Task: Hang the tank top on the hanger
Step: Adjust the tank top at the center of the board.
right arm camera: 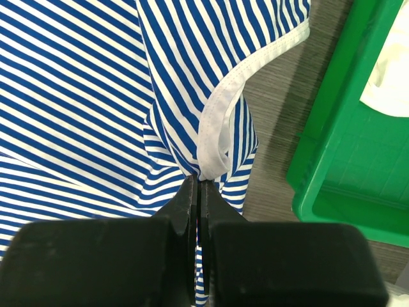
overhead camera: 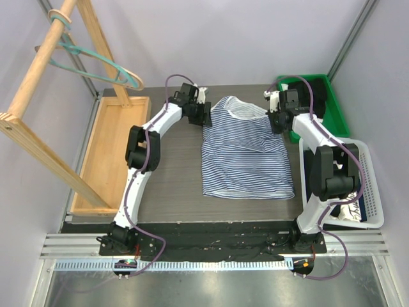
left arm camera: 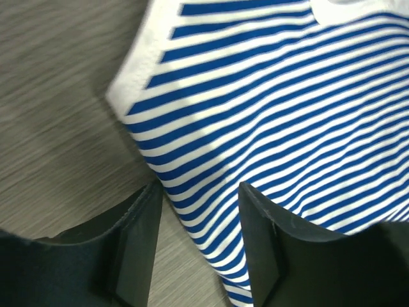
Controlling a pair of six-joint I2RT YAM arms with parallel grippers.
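The striped tank top lies flat in the middle of the table, neck toward the far side. My left gripper is at its left shoulder. In the left wrist view this gripper is open, its fingers standing either side of the tank top edge with a gap to each. My right gripper is at the right shoulder. In the right wrist view it is shut on the tank top, pinching bunched fabric just below the white armhole trim. The teal hanger hangs on the wooden rack at far left.
The wooden rack stands over a shallow wooden tray on the left. A green bin sits at the far right, close beside my right gripper, also seen as the green bin. A white basket holding clothes is at the right.
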